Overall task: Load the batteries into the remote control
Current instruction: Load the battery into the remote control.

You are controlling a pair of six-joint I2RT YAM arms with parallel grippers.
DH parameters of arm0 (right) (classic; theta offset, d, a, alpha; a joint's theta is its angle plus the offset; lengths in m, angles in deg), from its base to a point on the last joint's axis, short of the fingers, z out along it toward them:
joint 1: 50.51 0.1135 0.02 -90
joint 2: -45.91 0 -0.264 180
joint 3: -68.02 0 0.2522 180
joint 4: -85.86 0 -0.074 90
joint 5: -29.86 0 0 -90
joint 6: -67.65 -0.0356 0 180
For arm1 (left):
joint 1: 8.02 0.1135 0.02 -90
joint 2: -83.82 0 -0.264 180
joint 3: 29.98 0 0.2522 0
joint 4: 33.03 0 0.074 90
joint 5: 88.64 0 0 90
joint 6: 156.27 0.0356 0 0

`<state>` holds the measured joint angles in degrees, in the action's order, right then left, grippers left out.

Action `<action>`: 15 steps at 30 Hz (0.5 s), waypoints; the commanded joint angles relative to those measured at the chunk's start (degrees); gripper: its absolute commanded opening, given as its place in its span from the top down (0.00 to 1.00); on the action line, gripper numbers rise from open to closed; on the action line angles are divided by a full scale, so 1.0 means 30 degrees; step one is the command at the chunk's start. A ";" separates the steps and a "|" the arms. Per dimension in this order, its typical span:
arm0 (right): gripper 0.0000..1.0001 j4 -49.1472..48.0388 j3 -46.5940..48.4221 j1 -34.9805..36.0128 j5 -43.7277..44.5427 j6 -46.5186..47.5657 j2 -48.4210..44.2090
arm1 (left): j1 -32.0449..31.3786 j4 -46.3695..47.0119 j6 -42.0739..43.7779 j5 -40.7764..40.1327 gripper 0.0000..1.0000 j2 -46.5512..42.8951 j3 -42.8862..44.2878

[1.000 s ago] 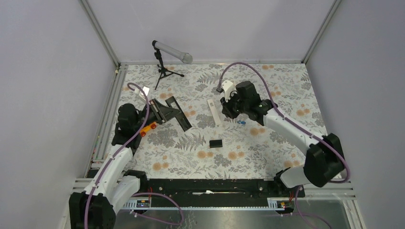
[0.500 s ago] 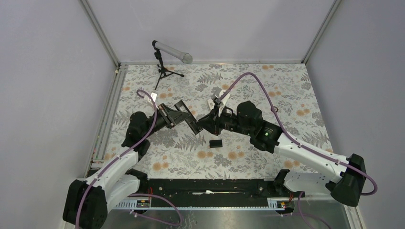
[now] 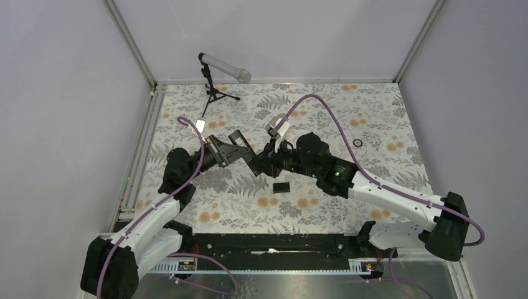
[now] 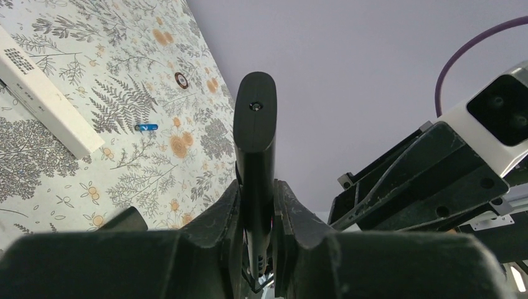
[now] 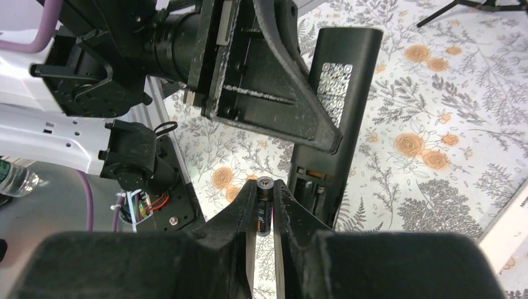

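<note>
My left gripper [image 3: 231, 149] is shut on a black remote control [image 3: 248, 159] and holds it tilted above the table. In the left wrist view the remote [image 4: 254, 137] stands up between the fingers of that gripper [image 4: 255, 194]. My right gripper [image 3: 263, 164] is shut on a dark battery [image 5: 264, 208], clamped upright between its jaws [image 5: 264, 192]. The battery is just left of the remote's open battery compartment [image 5: 314, 182], close to it and apart. A blue battery [image 4: 146, 127] lies on the table.
A black battery cover [image 3: 282, 186] lies on the floral table below the grippers. A white remote [image 4: 43, 99] lies near the blue battery. A small ring [image 3: 358, 142] lies at the right. A microphone on a stand [image 3: 215, 75] is at the back left.
The right arm has swung left from the white remote to the black remote, carrying the battery. The left arm has moved the black remote toward the middle.
</note>
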<state>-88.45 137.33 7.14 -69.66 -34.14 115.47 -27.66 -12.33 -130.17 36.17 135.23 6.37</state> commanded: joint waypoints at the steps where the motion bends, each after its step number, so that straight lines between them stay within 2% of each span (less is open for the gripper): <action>1: 0.88 -0.0458 0.1259 0.0121 0.1048 0.0660 -0.0048 | -0.0075 0.1110 0.0469 0.0861 1.00 -0.0513 0.0615; 15: 0.86 0.0579 0.1244 0.0139 0.1289 0.2133 0.0544 | -0.0075 0.1697 -0.0246 0.1468 1.00 -0.0466 0.0795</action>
<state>-86.11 138.84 7.14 -66.71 -29.42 116.80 -27.68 -12.33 -130.12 39.34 134.78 6.59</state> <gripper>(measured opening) 0.178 0.174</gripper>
